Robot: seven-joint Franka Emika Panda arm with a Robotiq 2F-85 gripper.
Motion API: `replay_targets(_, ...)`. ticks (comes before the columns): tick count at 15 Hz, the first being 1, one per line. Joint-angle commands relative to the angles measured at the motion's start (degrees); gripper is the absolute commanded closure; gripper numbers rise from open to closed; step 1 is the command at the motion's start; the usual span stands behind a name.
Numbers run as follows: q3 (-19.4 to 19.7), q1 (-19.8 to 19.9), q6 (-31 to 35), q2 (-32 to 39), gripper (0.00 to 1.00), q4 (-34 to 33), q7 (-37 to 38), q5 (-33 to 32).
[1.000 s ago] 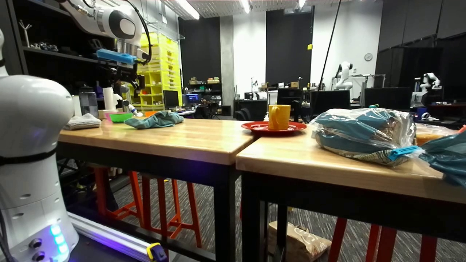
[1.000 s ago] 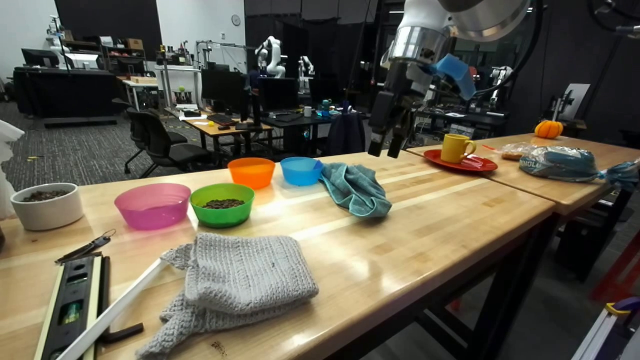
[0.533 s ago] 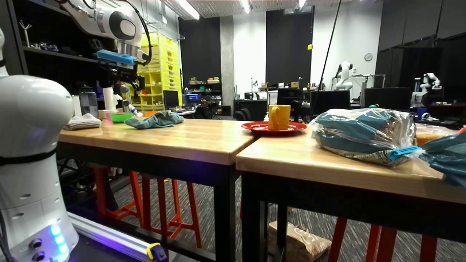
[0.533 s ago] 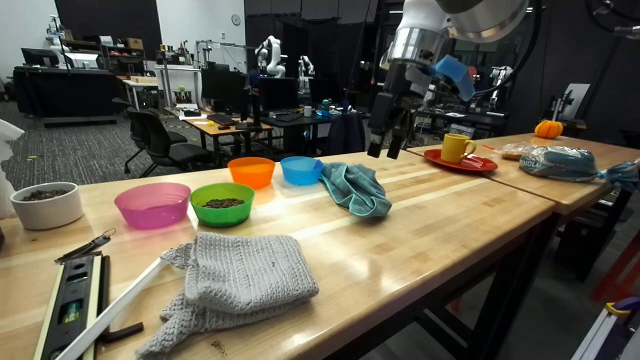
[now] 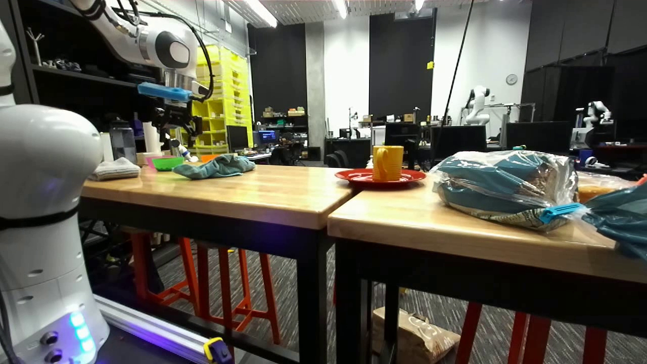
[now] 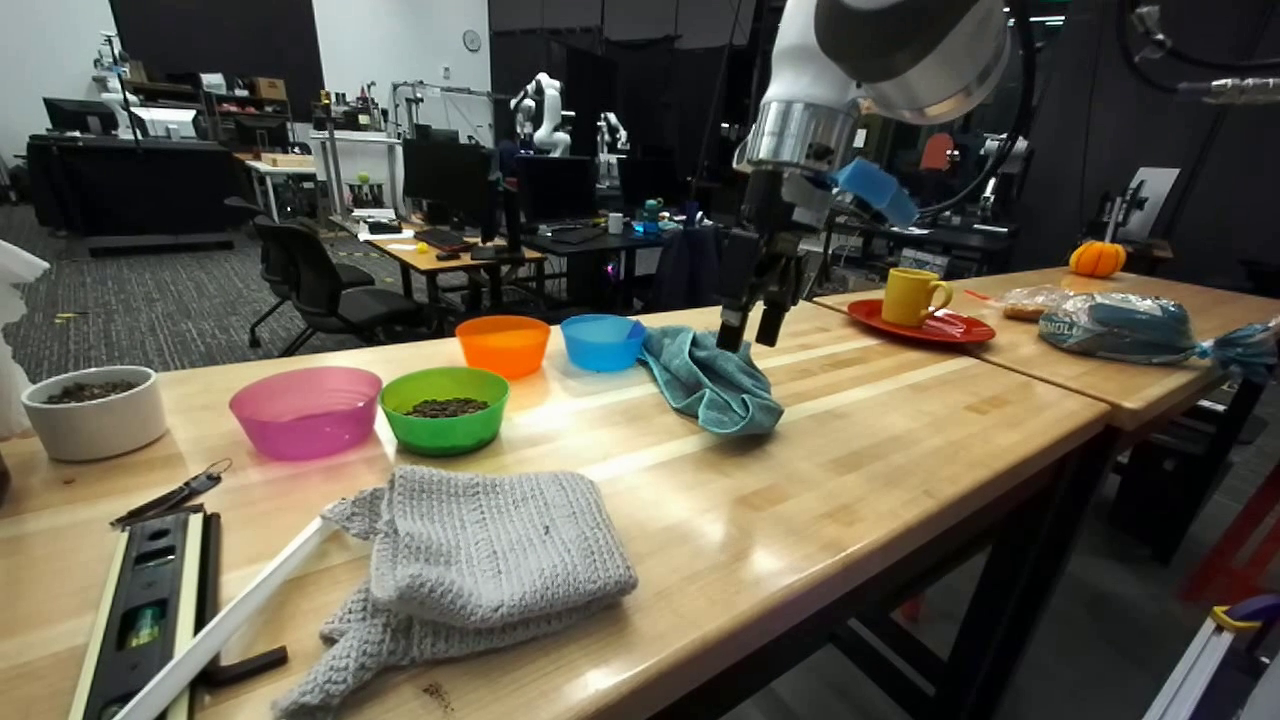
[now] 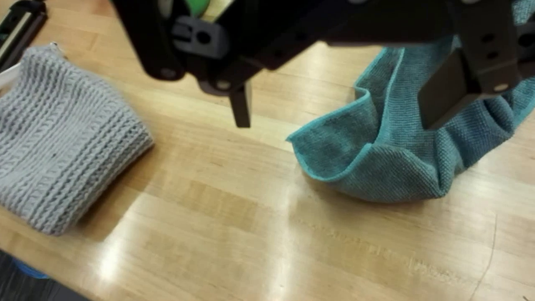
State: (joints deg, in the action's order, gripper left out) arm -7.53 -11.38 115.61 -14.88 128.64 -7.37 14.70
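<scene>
Two fingers (image 7: 241, 106): mine, unclenched and spread well apart, pads facing each other across a wide gap.
Gripper (image 6: 752, 330): I hang it tips down, raised above the table (image 6: 850, 480); one finger hides part of the teal cloth (image 7: 409, 171) in the wrist view.
Teal cloth: nearest to me, rumpled on the tabletop below my fingers and apart from them; a bright hem edges it, and one corner folds up like a pocket.
Blue bowl (image 6: 602, 350): just beside the teal cloth, with the orange bowl (image 6: 503, 352) near it.
Gray cloth (image 7: 67, 142): thick ribbed knit, folded over, well apart from the teal cloth, near the table's edge.
Green bowl (image 6: 440, 437): holds small dark bits (image 6: 447, 407); the pink bowl (image 6: 305, 420) sits right beside it.
White stick (image 6: 235, 613): one end at the gray cloth, its length slanting across the level (image 6: 145, 590).
Plate (image 6: 965, 328): red, flat where this table meets the second table (image 5: 394, 217); the yellow mug (image 6: 907, 297) stands upright on it.
White bowl (image 6: 100, 425): beside the pink bowl, holding brown bits (image 6: 95, 390).
Bag (image 6: 1120, 330): clear plastic with teal print, lying on the second table, pinched at one end by a blue clip (image 5: 561, 211).
Pumpkin (image 6: 1097, 258): small and orange, farther along the second table.
</scene>
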Motion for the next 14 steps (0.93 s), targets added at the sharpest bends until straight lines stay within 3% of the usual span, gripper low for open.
replay_targets(1,-1.5,-0.1,2.9,2.4,0.0,-0.2,-0.1,-3.2)
replay_targets(14,-5.3,-0.9,6.4,7.9,0.0,1.7,2.3,-12.4)
